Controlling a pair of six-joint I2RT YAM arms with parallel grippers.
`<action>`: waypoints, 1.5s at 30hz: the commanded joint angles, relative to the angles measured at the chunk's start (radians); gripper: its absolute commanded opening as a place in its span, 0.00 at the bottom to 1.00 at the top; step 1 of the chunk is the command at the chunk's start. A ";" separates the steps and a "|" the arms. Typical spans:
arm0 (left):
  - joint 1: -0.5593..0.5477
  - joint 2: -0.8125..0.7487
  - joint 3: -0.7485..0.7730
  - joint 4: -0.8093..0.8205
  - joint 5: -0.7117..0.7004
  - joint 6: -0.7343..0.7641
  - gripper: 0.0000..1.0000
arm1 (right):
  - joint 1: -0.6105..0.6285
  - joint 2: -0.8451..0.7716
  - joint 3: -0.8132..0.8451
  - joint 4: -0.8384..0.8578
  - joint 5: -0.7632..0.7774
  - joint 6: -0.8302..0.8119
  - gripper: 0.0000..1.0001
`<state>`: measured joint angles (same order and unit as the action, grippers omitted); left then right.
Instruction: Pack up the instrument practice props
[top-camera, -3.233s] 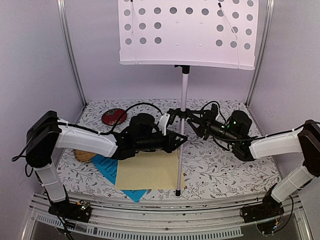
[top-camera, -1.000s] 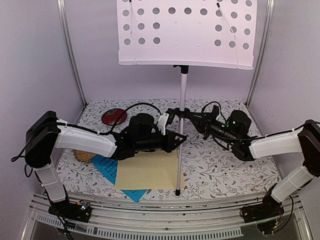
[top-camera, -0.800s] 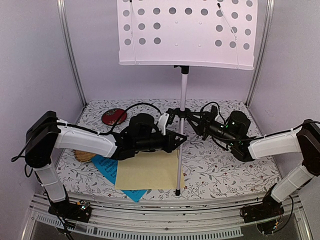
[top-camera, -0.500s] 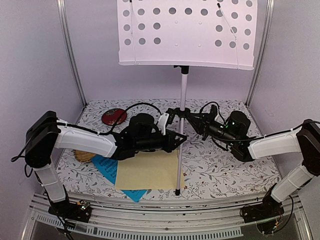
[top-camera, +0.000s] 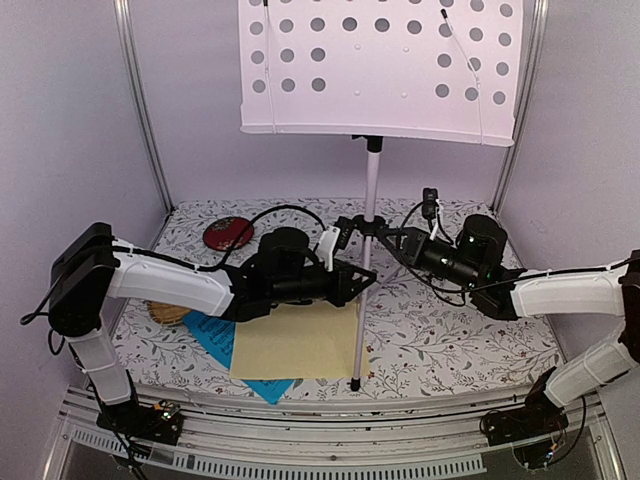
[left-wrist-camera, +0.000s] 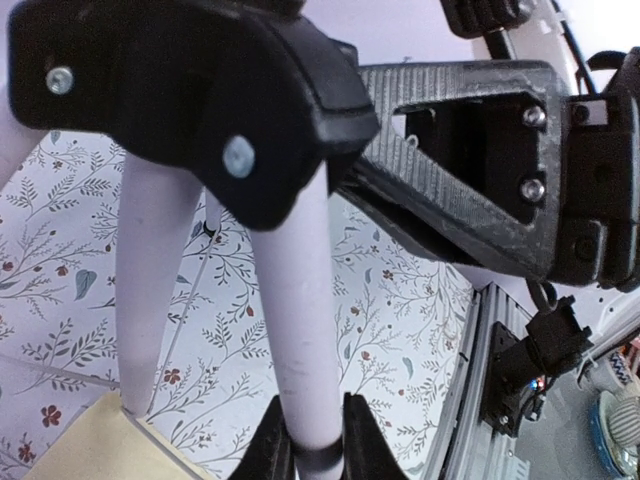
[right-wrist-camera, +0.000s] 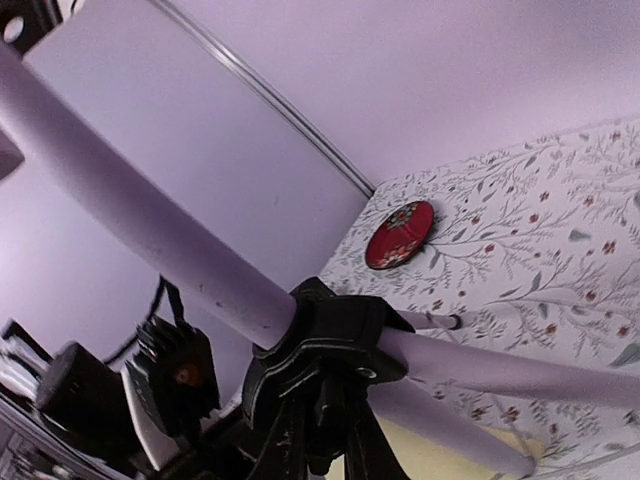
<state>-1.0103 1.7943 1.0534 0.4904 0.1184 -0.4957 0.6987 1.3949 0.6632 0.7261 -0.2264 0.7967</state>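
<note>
The music stand rises at centre, its white perforated desk (top-camera: 378, 70) high on a silver pole (top-camera: 371, 190). My left gripper (top-camera: 360, 277) is shut on the front tripod leg (top-camera: 357, 330). In the left wrist view the fingers (left-wrist-camera: 268, 450) pinch that leg (left-wrist-camera: 295, 330). My right gripper (top-camera: 386, 240) is shut on the black hub (top-camera: 362, 230) where the legs meet. The right wrist view shows its jaws closed on a tab under the hub (right-wrist-camera: 330, 335). A pale-yellow sheet (top-camera: 295, 340) lies over a blue sheet (top-camera: 213, 335) beneath my left arm.
A round red dish (top-camera: 228, 233) sits at the back left and also shows in the right wrist view as the dish (right-wrist-camera: 400, 232). A woven bamboo tray (top-camera: 168, 312) peeks out under my left forearm. Frame posts (top-camera: 140, 100) and purple walls close in the floral table (top-camera: 470, 340).
The stand's desk and pole have shifted slightly right. My right wrist has turned and its gripper has closed on the hub. The left arm has stayed put.
</note>
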 joint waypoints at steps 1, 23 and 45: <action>0.008 -0.014 -0.020 -0.063 -0.047 0.092 0.00 | 0.008 -0.047 0.030 -0.140 0.062 -0.483 0.03; 0.008 -0.038 -0.044 -0.043 -0.033 0.083 0.00 | 0.017 -0.038 0.019 0.076 0.399 -1.763 0.04; 0.008 -0.027 -0.016 -0.059 -0.040 0.079 0.00 | -0.095 -0.330 -0.046 -0.236 -0.027 -0.224 0.89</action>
<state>-1.0100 1.7767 1.0424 0.4900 0.1032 -0.4877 0.6064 1.0496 0.5800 0.5461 -0.1154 0.1326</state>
